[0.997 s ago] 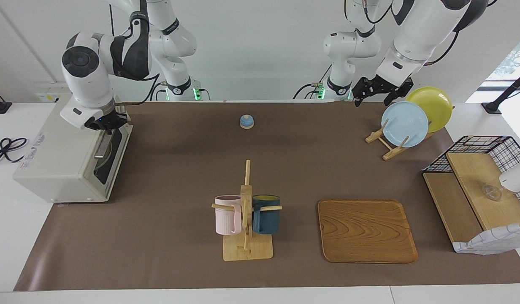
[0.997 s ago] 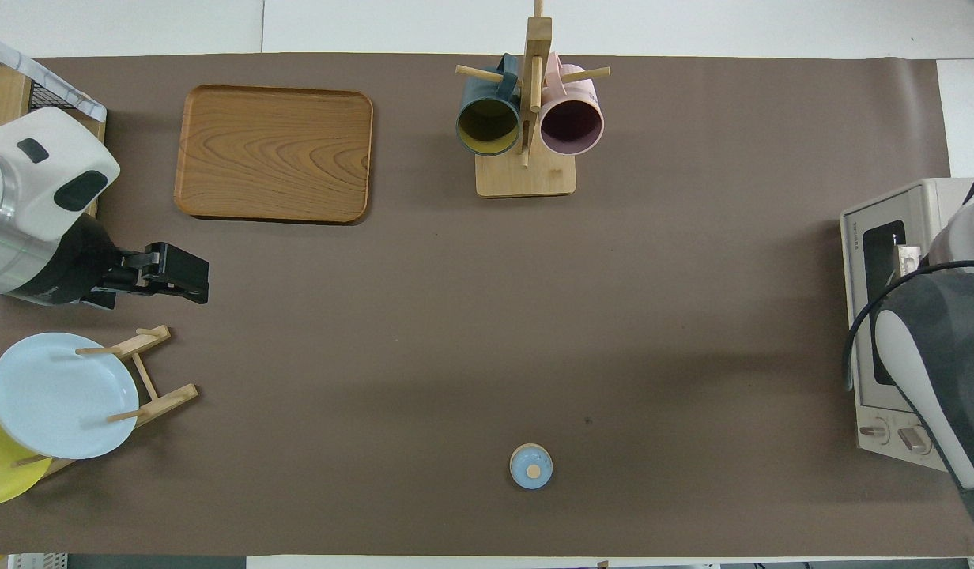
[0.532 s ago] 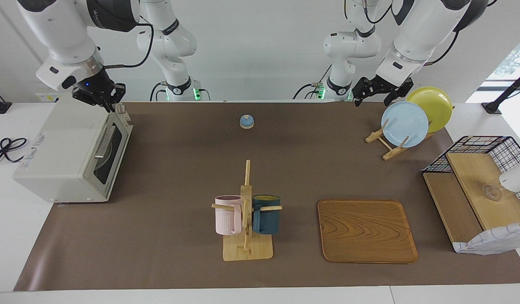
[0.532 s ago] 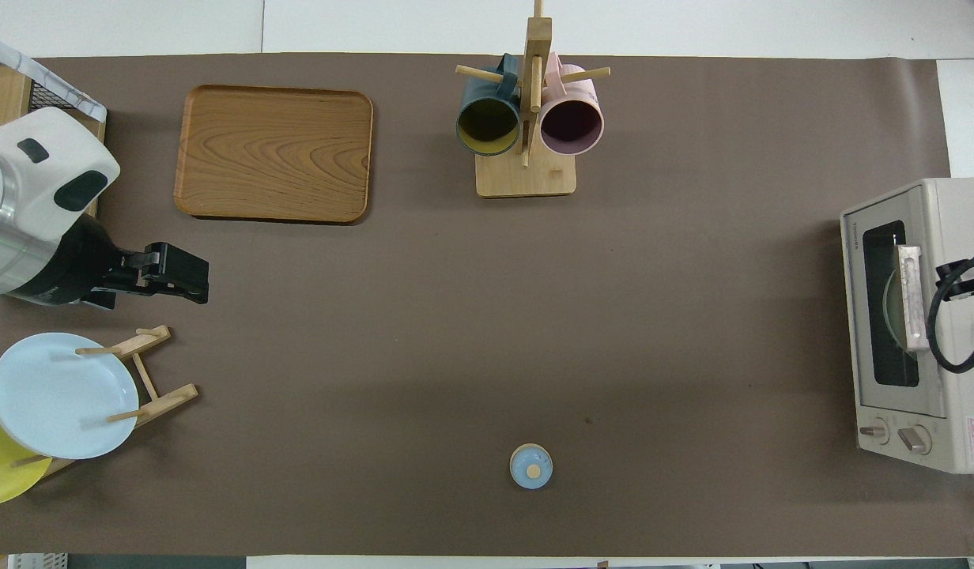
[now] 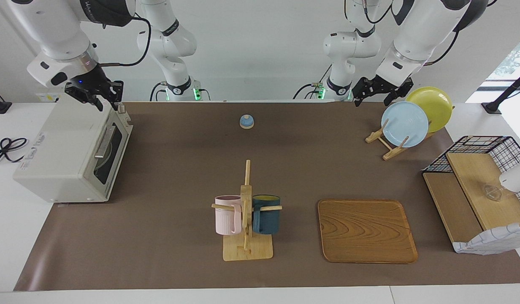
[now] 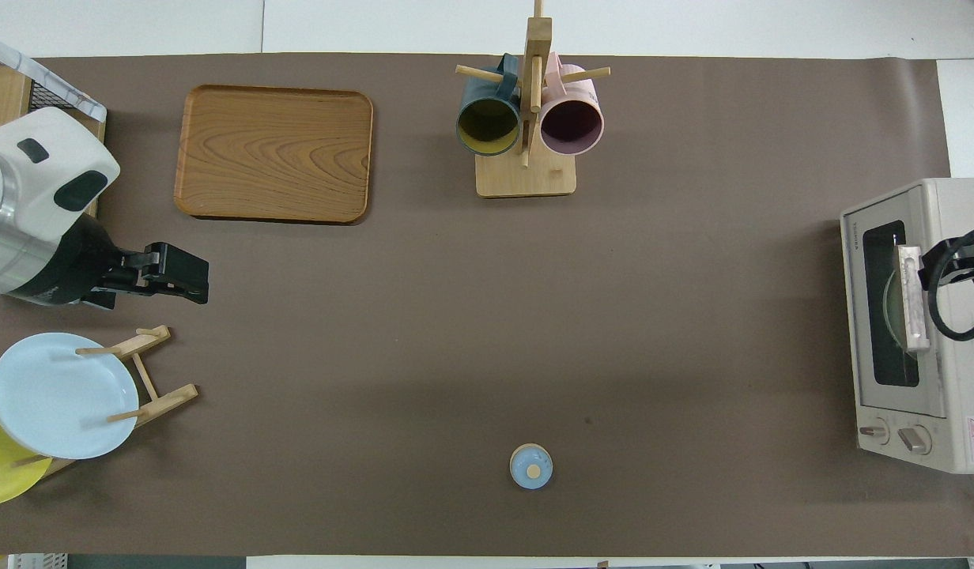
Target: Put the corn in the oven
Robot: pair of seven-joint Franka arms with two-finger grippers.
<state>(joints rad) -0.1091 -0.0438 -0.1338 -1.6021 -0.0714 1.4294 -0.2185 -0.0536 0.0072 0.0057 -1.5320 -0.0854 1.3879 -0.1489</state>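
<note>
Gleaming dark glass fronts the boxy off-white oven (image 5: 70, 152), door shut.

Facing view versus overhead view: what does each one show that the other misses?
Only the facing view shows the arms' bases, the whole right gripper raised over the oven, and a black cable beside the oven.

Only the overhead view shows the oven's knobs head-on and looks into the mugs.

Both show the oven door closed, the left gripper over the plate rack, the wooden tray and the bell. No corn is visible.
</note>
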